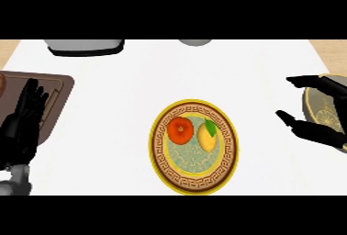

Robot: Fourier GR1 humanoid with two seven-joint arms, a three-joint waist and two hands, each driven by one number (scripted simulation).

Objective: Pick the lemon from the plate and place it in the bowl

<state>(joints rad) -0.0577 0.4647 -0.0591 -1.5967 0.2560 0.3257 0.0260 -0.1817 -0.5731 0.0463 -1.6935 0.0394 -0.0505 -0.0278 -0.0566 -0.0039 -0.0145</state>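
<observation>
White counter [136,82] under everything, with a patterned plate [193,187] at its middle. On that plate, just toward 3 o'clock of centre: the lemon [206,138], yellow, lying lengthwise from 12 to 6, a green leaf at its 12 o'clock end. Just beside it at 9 o'clock, a red-orange fruit [181,130]; touching or not, cannot tell. Well apart from the plate at 3 o'clock, cut by the view's edge: the bowl [325,109], gold-rimmed, partly hidden by the right hand [322,133]. Spread wide, thumb and fingers apart, nothing between them, well clear of the lemon. At 9 o'clock, over a brown board [58,92]: the left hand [24,124], fingers up and straight, holding nothing, resting.

Judged light and stiff-skinned, probably waxy enough to slide, and rounded, so apt to roll on the plate if nudged from one side only. Not fragile; no special caution beyond keeping it from slipping out of the pinch. Best taken across the short middle, thumb on one long flank and fingers on the other, coming down from above. Little room on the 9 o'clock flank, so better to lower the fingers in than to sweep sideways against the neighbouring fruit. Avoid the leaf end: too narrow for a sure hold.
</observation>
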